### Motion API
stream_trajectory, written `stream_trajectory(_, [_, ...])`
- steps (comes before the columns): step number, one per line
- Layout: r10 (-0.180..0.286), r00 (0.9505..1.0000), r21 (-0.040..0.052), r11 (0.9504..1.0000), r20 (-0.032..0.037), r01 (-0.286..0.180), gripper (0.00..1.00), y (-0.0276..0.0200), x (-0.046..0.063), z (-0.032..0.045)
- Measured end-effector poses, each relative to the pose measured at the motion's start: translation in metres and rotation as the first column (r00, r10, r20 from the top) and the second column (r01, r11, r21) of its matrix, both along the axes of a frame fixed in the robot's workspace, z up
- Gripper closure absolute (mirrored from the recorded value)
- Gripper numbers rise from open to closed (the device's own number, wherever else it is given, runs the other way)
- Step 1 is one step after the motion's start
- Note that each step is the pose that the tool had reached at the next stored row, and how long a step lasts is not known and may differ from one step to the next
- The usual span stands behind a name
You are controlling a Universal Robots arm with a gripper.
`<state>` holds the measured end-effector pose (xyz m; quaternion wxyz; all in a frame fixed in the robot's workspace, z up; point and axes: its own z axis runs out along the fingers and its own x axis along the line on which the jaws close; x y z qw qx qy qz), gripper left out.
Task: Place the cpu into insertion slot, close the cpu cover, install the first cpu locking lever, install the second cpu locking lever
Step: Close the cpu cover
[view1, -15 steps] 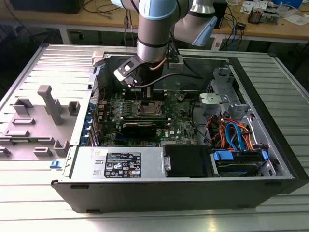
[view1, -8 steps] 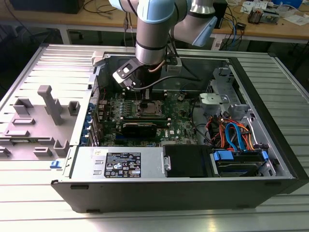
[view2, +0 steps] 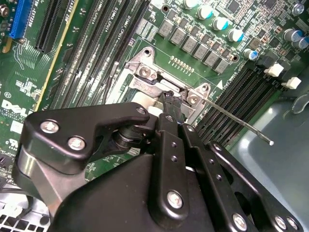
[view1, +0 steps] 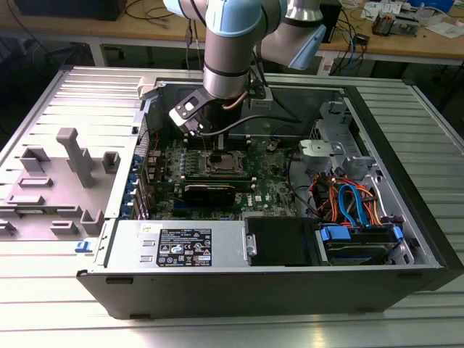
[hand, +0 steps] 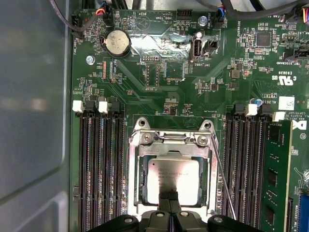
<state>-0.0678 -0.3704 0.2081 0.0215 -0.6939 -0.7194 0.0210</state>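
The cpu (hand: 175, 175), a silver-grey square, lies flat in the insertion slot (hand: 133, 180) on the green motherboard. The cpu cover (hand: 170, 146), a silver frame, lies down around it, and the chip shows through its window. My gripper (hand: 169, 199) hangs directly over the near edge of the chip with its black fingertips pressed together and nothing between them. In the second wrist view the gripper (view2: 170, 99) points down at the socket's corner. A thin metal locking lever (hand: 225, 186) runs beside the socket and splays outward; its free end (view2: 270, 142) sticks out over the memory slots. In the exterior view the gripper (view1: 215, 147) is just above the socket (view1: 225, 162).
Black memory slots (hand: 99, 169) flank the socket, and a green memory stick (hand: 277, 179) stands in one. A coin battery (hand: 118, 42) sits further along the board. The case wall (hand: 34, 121) is close by. Orange and blue cables (view1: 349, 203) and a power supply (view1: 181, 246) fill the case.
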Motion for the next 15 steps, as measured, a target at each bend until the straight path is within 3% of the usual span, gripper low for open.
stream_trajectory(5, [0.000, 1.0000, -0.0008, 1.0000, -0.0003, 0.000, 0.89, 0.0000, 0.0001, 0.0040])
stream_trajectory(15, [0.000, 1.0000, -0.0009, 1.0000, -0.0019, 0.000, 0.89, 0.0000, 0.0026, 0.0042])
